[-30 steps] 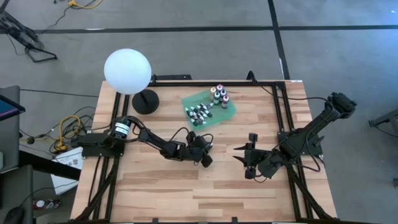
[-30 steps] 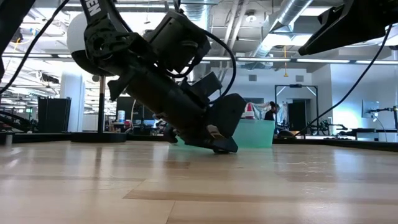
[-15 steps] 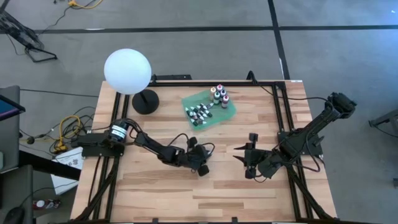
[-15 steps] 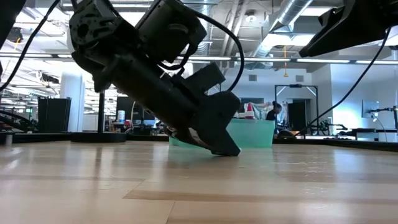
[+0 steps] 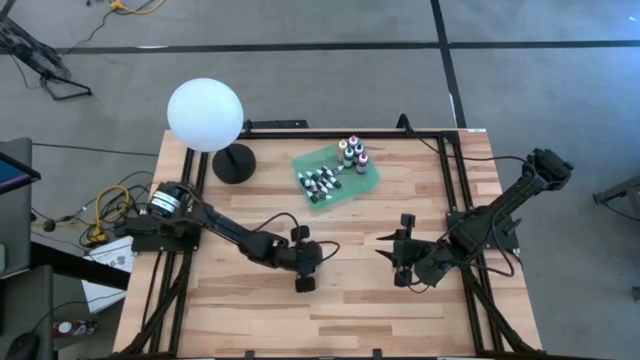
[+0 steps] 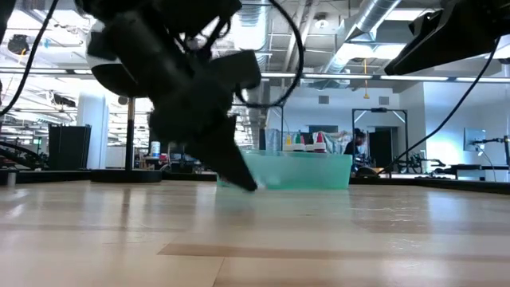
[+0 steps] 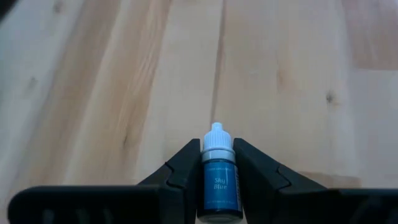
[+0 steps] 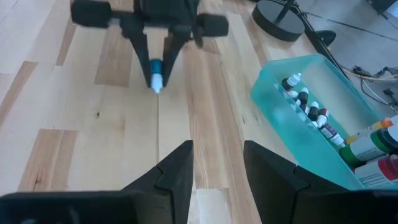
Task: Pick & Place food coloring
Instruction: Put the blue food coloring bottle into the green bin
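Green tray (image 5: 368, 177) holds the remaining food coloring bottles (image 5: 352, 154); left end effector (image 7: 217, 163) grips a dropper (image 7: 217, 174) labelled "Sky Blue"; right end effector (image 8: 217, 163) is spread apart.

Label on blue dropper bottle (image 7: 217, 180), held between left gripper (image 7: 217, 163) fingers, reads "Sky Blue". No other legible text.

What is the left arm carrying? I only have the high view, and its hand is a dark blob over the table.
Observer: The left hand is shut on a small blue dropper bottle with a white tip; the left wrist view shows a label reading Sky Blue.
Operator: Is the tip down?
Observer: In the right wrist view, the tip points at bare wood.
Operator: And the right hand?
Observer: The right hand is open and empty, facing the left hand.
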